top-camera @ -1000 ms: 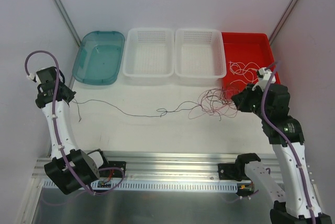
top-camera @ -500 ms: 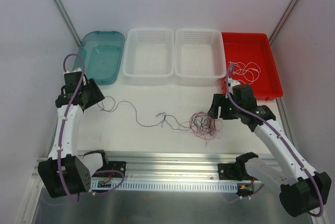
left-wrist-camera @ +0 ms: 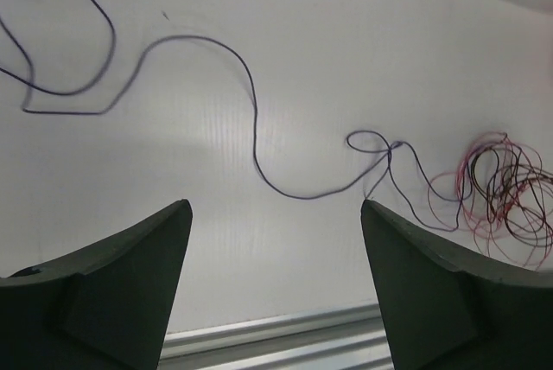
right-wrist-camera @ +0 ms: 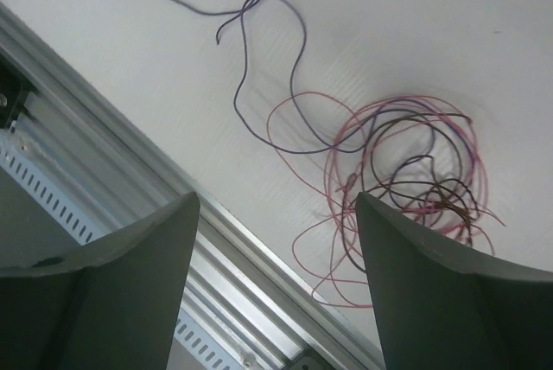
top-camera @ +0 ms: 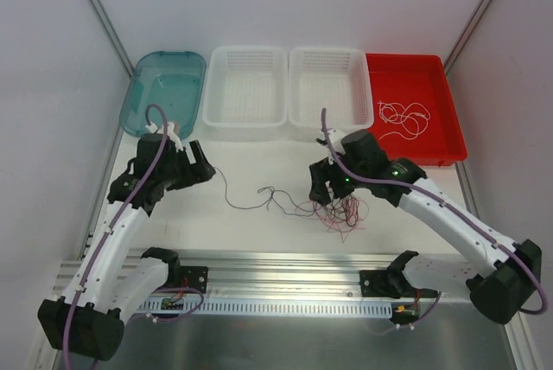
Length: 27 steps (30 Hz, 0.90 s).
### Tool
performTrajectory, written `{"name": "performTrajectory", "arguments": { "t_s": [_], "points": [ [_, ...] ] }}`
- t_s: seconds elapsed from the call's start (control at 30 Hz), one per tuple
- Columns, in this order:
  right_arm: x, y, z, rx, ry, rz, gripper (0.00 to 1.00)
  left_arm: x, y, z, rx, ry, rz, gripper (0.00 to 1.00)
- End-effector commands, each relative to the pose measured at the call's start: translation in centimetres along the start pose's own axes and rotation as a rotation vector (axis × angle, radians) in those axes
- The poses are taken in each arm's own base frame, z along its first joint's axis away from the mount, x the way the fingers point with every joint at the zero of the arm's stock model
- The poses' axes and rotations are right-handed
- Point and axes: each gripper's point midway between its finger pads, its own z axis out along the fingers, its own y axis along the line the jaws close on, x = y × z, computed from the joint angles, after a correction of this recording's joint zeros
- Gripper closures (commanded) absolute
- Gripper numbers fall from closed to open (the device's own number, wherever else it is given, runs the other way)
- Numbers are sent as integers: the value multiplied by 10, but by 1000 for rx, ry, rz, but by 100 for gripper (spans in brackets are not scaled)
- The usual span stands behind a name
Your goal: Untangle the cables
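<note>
The cables lie on the white table. A tangle of red, pink and brown cables (top-camera: 343, 208) sits right of centre, and a thin black cable (top-camera: 249, 207) trails left from it in loose curves. A white cable (top-camera: 404, 118) lies coiled in the red tray (top-camera: 432, 64). My left gripper (top-camera: 206, 171) hovers open over the black cable's left end, nothing between its fingers; the left wrist view shows the black cable (left-wrist-camera: 255, 132) and the tangle (left-wrist-camera: 503, 190) beyond the left gripper (left-wrist-camera: 263, 207). My right gripper (top-camera: 321, 190) hovers open above the left edge of the tangle (right-wrist-camera: 406, 171), with the right gripper (right-wrist-camera: 276, 200) empty.
A teal tray (top-camera: 164, 93) and two white baskets (top-camera: 248, 115) (top-camera: 330, 118) line the back of the table beside the red tray. An aluminium rail (top-camera: 276, 266) runs along the near edge, close under the tangle.
Both grippers have opened and let go of the cables. Both arms swung inward toward the middle. The stretched black cable went slack, and the tangle dropped and shifted left.
</note>
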Motion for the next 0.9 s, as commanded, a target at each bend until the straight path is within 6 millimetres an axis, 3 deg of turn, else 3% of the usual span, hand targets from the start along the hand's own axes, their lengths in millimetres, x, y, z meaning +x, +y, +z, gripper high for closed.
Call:
{"name": "performTrajectory", "arguments": {
  "t_s": [0.0,0.13,0.27,0.4,0.73,0.87],
  "points": [
    [-7,26,28,-107,17,-72,24,41,-17,11,41,125,-74,21],
    [0,39,65,-140,61,-101,28,84,-14,28,-38,228,-136,27],
    [14,37,102,-112,135,-111,32,104,-4,44,-133,241,-243,28],
    [26,44,124,-111,188,-127,36,117,3,57,-189,244,-310,31],
    [41,48,145,-77,233,-141,41,128,9,82,-334,225,-395,51],
    [45,48,149,-68,243,-146,43,130,2,92,-360,233,-424,55]
  ]
}}
